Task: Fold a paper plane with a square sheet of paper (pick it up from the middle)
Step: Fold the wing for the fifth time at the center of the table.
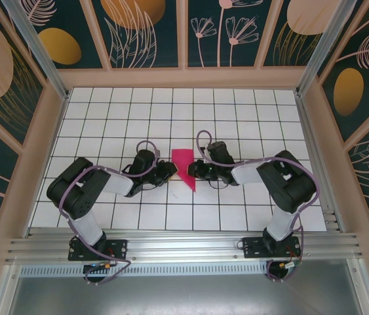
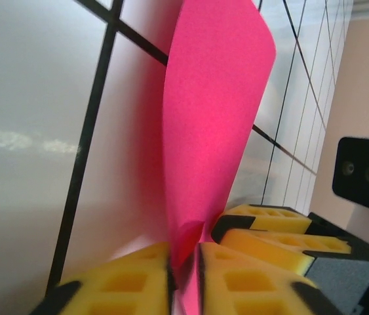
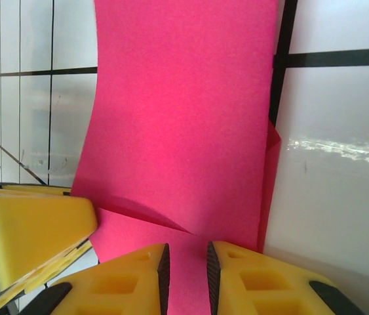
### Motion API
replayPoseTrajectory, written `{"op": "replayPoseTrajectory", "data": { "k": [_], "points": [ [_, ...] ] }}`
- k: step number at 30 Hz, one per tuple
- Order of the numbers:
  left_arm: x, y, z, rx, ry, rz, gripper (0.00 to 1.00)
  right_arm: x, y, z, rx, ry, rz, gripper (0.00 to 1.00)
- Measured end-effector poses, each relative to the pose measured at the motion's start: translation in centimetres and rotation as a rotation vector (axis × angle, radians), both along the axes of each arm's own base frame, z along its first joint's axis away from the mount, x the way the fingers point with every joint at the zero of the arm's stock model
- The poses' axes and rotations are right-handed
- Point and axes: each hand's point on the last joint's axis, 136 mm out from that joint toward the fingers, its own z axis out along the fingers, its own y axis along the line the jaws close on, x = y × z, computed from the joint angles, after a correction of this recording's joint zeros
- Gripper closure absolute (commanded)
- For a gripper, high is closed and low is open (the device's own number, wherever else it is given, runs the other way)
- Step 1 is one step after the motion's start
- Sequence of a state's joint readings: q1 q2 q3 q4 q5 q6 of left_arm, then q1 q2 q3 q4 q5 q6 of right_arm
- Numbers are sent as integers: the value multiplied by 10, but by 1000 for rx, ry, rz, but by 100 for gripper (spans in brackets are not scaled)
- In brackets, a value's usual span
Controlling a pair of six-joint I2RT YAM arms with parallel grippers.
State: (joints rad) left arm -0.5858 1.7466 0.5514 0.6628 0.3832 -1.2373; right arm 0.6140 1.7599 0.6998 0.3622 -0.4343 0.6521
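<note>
Left gripper [image 2: 185, 279] is clamped on the sheet of paper [image 2: 217, 111], its two yellow pads [image 2: 125, 282] squeezing a pink fold between them. The right gripper [image 3: 187, 275] straddles that one sheet from the opposite side, with a slim gap between its own two pads. So that's two grippers nose to nose on a single plain pink sheet, which curves away from them, creased to a point toward the near edge, about midway between the left and right edges of the table [image 1: 105, 118].
</note>
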Motion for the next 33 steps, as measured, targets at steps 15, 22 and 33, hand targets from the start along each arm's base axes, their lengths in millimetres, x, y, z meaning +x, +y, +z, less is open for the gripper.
{"op": "replayPoseTrajectory", "data": {
  "k": [15,22,33],
  "points": [
    [6,5,23,62,-72,49,100,2,-29,65,-90,-394,12,54],
    [4,5,25,104,-80,73,100,-17,-16,68,-200,-583,109,54],
    [8,-2,33,102,-85,71,100,-48,12,40,-398,-848,303,54]
  ]
}}
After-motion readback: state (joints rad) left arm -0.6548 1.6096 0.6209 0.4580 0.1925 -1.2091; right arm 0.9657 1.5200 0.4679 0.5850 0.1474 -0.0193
